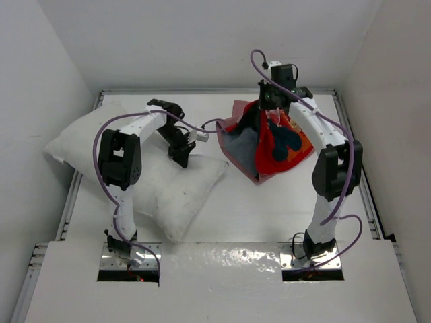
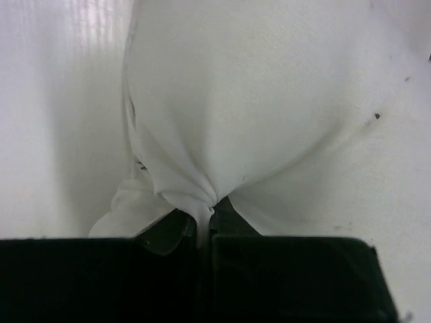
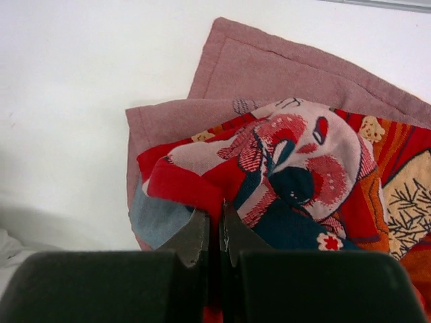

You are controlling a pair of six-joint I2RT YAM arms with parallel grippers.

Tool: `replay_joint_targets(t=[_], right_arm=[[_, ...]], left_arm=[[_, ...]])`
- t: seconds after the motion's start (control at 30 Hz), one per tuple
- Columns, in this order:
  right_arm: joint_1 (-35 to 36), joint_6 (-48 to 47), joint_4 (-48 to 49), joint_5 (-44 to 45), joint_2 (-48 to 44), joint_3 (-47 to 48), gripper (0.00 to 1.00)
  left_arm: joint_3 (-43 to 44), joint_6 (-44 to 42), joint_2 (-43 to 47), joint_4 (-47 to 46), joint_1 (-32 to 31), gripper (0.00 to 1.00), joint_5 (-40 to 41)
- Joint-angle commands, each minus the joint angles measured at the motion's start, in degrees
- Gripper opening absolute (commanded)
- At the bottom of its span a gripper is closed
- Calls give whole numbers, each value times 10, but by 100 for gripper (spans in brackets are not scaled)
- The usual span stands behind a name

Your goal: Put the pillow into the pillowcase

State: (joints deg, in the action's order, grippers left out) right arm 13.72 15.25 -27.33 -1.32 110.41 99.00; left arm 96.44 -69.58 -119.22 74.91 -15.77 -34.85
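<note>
- Top external view: pillow [image 1: 178, 192] lies on the left half of the table [image 1: 262, 215], partly under the left arm.
- Pillowcase [image 1: 276, 145]: bunched at the right rear, just beside the pillow's corner.
- Left gripper [image 2: 205, 217]: jaws pinched tight on a gathered fold of the pillow.
- Right gripper [image 3: 214, 225]: jaws pinched tight on a red fold of the pillowcase.

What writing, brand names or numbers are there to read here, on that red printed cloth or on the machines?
No readable text anywhere.
On the pillowcase: pictures only (a face, flowers, branches); small dark squiggles near its upper edge are too small to read.
On the pillow: plain white, a few dark specks, no label in view.
On the left arm and right arm: no legible marking.
</note>
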Motion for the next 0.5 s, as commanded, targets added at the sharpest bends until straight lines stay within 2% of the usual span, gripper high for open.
replay_joint_targets(t=[0.0, 0.03, 0.07, 0.23, 0.47], right_arm=[[28, -6, 16, 6, -1, 34, 0], [37, -11, 16, 9, -3, 34, 0], [53, -14, 16, 11, -4, 34, 0], [80, -1, 21, -5, -25, 20, 0], [93, -21, -16, -47, -54, -6, 0]], left_arm=[[25, 102, -23, -20, -5, 0, -47], [56, 132, -19, -48, -8, 0, -64], [71, 207, -13, -71, -17, 0, -81], [151, 435, -2, -242, -49, 0, -54], [150, 572, -16, -397, -50, 0, -7]])
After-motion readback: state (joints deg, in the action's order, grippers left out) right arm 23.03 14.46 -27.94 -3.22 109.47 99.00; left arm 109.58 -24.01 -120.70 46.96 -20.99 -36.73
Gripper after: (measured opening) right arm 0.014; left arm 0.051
